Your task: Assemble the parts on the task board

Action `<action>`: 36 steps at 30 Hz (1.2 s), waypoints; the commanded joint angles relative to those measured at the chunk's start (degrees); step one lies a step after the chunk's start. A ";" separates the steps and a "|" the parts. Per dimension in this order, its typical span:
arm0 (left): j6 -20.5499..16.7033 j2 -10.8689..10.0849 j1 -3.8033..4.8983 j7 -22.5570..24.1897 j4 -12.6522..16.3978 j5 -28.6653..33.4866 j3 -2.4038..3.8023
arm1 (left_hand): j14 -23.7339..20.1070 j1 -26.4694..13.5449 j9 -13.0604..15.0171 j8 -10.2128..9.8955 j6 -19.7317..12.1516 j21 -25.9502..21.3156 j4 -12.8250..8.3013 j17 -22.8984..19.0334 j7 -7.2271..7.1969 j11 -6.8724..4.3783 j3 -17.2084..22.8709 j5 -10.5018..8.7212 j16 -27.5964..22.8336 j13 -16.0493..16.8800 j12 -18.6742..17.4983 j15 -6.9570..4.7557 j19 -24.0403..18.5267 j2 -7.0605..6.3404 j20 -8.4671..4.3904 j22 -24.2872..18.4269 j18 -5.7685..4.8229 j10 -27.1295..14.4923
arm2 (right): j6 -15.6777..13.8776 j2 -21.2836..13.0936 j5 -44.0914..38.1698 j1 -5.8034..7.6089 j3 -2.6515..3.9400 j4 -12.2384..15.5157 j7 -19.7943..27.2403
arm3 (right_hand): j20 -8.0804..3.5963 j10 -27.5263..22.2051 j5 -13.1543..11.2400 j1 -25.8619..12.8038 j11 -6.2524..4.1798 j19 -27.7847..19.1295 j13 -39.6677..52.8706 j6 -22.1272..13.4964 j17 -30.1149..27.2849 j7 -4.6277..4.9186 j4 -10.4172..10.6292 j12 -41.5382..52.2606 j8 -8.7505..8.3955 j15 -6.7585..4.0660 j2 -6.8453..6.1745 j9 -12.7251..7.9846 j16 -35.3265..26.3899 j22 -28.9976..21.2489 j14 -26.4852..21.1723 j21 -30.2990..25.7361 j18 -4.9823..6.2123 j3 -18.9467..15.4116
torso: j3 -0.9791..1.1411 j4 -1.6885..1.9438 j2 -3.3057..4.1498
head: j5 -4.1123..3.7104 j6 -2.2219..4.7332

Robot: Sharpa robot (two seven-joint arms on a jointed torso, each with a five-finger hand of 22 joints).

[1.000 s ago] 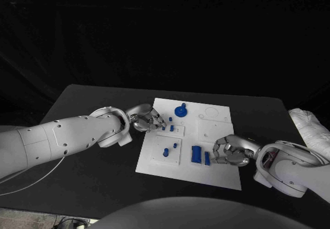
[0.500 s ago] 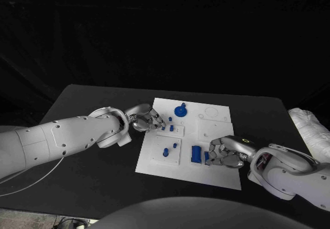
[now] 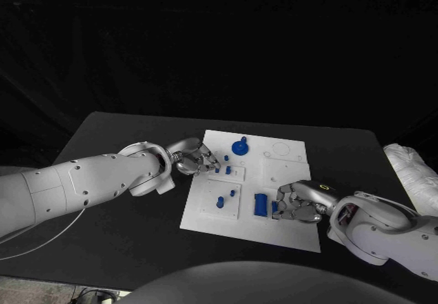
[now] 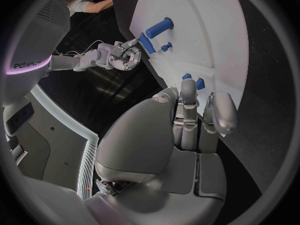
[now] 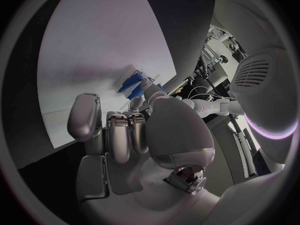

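- Black drapery is seen behind a black counter (image 3: 128, 209), at whose middle the white task board (image 3: 274, 221) is laid.
- Blue parts are scattered across the board: a round knobbed piece (image 3: 240, 147) near its far edge, two small pegs (image 3: 227, 169) by the left hand, two pegs on a raised tile nearer the robot, and two upright blocks (image 3: 261, 204) beside the right hand.
- The left hand (image 3: 196, 158) is held over the board's left edge, fingers curled toward the two small pegs; whether anything is pinched cannot be told from the pictures.
- The right hand (image 3: 299, 201) is held above the board's right side, fingers bunched near the upright blocks (image 5: 131, 84); a firm hold on either block cannot be confirmed.
- The assembly is judged to be at an early stage, with most parts still lying loose.
- A block could be tipped or pushed sideways if the right fingers are closed off-centre, since the two blocks stand close together.
- The light board could be slid across the counter if either hand presses sideways on it.
- A small peg could be knocked flat by the left fingertips before it is grasped.
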 commanded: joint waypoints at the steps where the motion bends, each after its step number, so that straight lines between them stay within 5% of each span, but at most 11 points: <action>1: 0.29 0.16 0.01 0.39 0.14 0.00 0.04 | -0.51 0.00 0.06 0.34 0.46 -0.20 -0.07 -0.10 0.11 -0.05 0.34 0.36 -0.26 0.01 -0.13 0.05 -0.40 -0.71 -0.09 8.84 1.10 0.31 | 0.11 0.19 -1.24 -0.10 -0.03 -0.11 -1.14 | -0.32 6.16 0.44 0.62 -0.39 -0.06 15.10 -0.94 15.07 -0.08 -0.08 0.22 -0.47 -0.37 0.07 -0.17 0.20 8.29 5.87 -0.28 -0.54 0.19 | -0.01 -0.02 0.01 | -0.03 0.00; 16: 0.23 0.18 0.01 0.48 0.16 0.00 0.04 | -0.54 -0.02 0.07 0.35 0.47 -0.30 -0.07 -0.12 0.12 -0.04 0.38 0.36 -0.28 0.01 -0.14 0.07 -0.46 -0.74 -0.07 8.82 1.12 0.34 | -1.93 0.57 -1.27 -0.12 -0.02 -0.39 -2.12 | -0.32 6.16 0.51 1.08 -0.32 -0.36 15.10 -1.97 15.07 0.03 -0.10 0.22 -0.99 -0.36 0.33 -0.37 0.20 8.06 5.87 -1.21 -0.38 0.30 | -0.01 -0.02 -0.04 | 0.09 0.00; 22: 0.03 0.11 0.00 0.70 0.21 0.00 0.04 | -0.54 -0.02 0.07 0.35 0.47 -0.30 -0.07 -0.12 0.12 -0.04 0.38 0.36 -0.28 0.01 -0.14 0.07 -0.46 -0.74 -0.07 8.82 1.12 0.34 | -2.84 0.48 -0.42 -0.12 -0.02 -0.26 -1.55 | -0.24 6.16 -1.18 0.33 -0.18 -0.38 15.10 -3.21 15.07 0.18 0.85 0.22 -1.49 -0.25 0.37 -0.57 0.20 8.05 5.87 -1.25 -0.40 -0.40 | -0.01 -0.01 -0.02 | 0.10 0.00; 26: -1.33 -0.11 0.00 1.89 0.40 0.05 0.04 | -0.61 -0.04 0.08 0.39 0.51 -0.40 -0.06 -0.17 0.13 -0.01 0.48 0.36 -0.35 0.00 -0.15 0.10 -0.51 -0.78 -0.05 8.79 1.13 0.43 | -6.34 -0.07 1.04 -0.11 -0.02 0.10 0.41 | -0.15 6.16 -5.53 -2.13 -0.08 -0.24 15.10 -4.27 15.07 0.29 3.34 0.22 -2.51 -0.14 -0.15 -1.36 0.20 8.15 5.87 -0.87 -0.47 -2.23 | -0.01 0.00 -0.03 | 0.27 0.00; 31: -4.93 -1.37 0.02 4.98 1.98 1.11 0.06 | -0.62 -1.77 0.10 0.46 0.48 -0.51 0.27 -0.38 0.14 0.11 0.19 -0.12 -0.44 -0.04 -0.34 0.30 -0.56 -1.35 0.15 8.77 1.13 0.61 | -12.88 -1.72 6.79 0.64 0.02 1.30 5.70 | -0.21 6.16 -5.94 -5.13 -0.23 0.14 15.10 -3.41 15.07 0.07 7.38 0.22 -3.25 -0.25 -0.89 -2.46 0.20 8.41 5.87 0.15 -0.63 -4.23 | -0.02 0.00 -0.19 | 0.22 0.00; 36: -10.43 -3.86 0.55 9.75 5.50 4.75 0.19 | -1.31 -4.98 0.06 0.47 0.37 -2.68 0.29 -0.82 -0.25 -0.05 -0.73 -1.29 -0.94 0.12 -0.11 0.43 -1.68 -1.93 0.34 8.21 1.53 1.53 | -16.19 -3.56 22.21 5.26 0.03 2.60 15.73 | -0.20 6.16 -5.48 -5.82 -0.39 -1.89 15.10 -1.30 14.55 -0.12 12.78 0.22 -5.74 -0.28 0.16 -5.88 -0.17 7.41 5.70 -4.05 0.08 -6.33 | -0.10 -0.26 -1.06 | 0.63 0.00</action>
